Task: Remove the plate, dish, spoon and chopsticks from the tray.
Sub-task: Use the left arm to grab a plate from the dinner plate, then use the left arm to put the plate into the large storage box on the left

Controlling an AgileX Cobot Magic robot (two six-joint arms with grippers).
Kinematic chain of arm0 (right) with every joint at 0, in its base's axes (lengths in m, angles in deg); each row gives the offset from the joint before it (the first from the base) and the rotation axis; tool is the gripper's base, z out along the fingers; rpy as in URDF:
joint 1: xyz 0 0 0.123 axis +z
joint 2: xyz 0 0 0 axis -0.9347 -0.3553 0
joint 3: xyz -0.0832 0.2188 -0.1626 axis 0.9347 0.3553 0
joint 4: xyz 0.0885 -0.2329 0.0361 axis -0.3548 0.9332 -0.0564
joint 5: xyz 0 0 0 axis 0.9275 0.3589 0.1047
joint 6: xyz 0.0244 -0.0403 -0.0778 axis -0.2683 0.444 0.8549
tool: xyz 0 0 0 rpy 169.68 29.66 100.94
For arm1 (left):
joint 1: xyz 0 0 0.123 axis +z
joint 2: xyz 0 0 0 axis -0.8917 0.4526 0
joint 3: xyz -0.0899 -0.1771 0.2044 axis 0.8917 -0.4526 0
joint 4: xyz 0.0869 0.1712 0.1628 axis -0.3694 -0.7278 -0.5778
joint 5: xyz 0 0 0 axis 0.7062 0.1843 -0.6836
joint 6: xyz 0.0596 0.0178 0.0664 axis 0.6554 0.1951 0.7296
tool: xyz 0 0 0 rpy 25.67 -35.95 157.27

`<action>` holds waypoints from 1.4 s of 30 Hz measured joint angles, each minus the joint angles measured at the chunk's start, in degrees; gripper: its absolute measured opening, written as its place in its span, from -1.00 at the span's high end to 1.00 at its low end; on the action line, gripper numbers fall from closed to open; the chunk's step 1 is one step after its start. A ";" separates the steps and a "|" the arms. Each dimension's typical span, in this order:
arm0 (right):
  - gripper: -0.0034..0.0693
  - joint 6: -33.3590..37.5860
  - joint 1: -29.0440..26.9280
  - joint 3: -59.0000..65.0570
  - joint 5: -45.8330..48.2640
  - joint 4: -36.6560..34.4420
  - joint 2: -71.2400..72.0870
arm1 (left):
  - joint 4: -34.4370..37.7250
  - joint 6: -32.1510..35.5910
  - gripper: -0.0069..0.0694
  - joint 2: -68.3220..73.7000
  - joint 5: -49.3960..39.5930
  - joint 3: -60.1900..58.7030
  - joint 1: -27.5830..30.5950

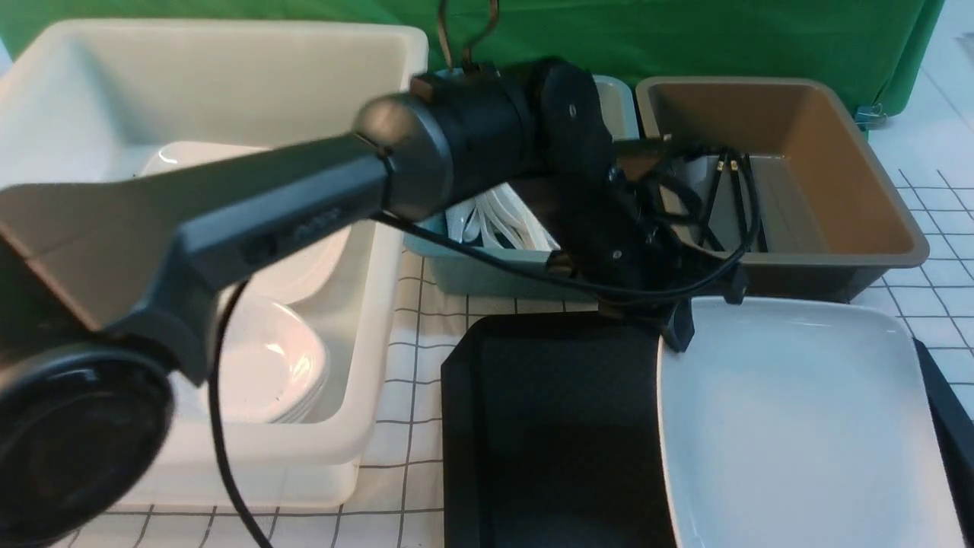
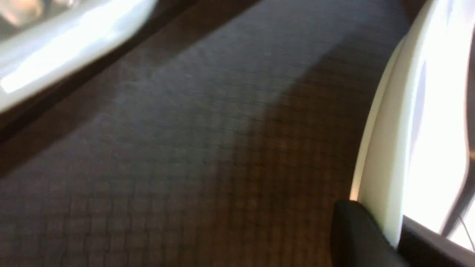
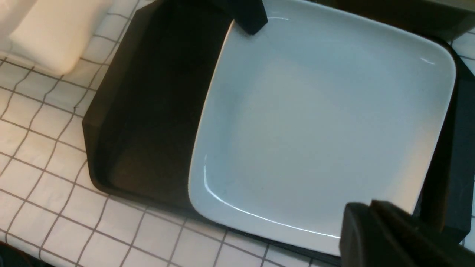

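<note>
The large white plate [image 1: 791,426] is held up above the right part of the black tray [image 1: 548,426]. My left gripper [image 1: 677,333] reaches across and is shut on the plate's far left corner. In the left wrist view the gripper [image 2: 382,218] has the white rim [image 2: 386,155] clamped between its two black fingers [image 2: 352,230]. My right gripper [image 3: 371,222] is shut and empty above the plate's near edge [image 3: 315,122]; it is out of the front view. The black chopsticks [image 1: 730,194] lie in the brown bin [image 1: 837,152]. White spoons [image 1: 494,221] lie in the blue bin.
A big white tub [image 1: 228,68] at the left holds a twin plate [image 1: 205,160] and small white dishes [image 1: 266,365]. The blue bin [image 1: 487,274] and the brown bin stand behind the tray. A checked cloth [image 1: 426,320] covers the table.
</note>
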 joint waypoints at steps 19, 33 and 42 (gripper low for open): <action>0.88 6.56 0.00 -11.76 -7.63 -4.42 -5.78 | -2.74 1.22 0.75 -21.35 0.74 -0.18 5.52; 0.89 21.66 0.00 -38.63 -5.52 -12.58 -34.32 | 0.86 3.04 0.75 -31.18 -4.73 -0.48 45.41; 0.89 26.10 5.18 -52.08 -2.95 -13.93 -49.48 | 10.81 4.61 0.75 -31.58 6.71 -14.49 63.07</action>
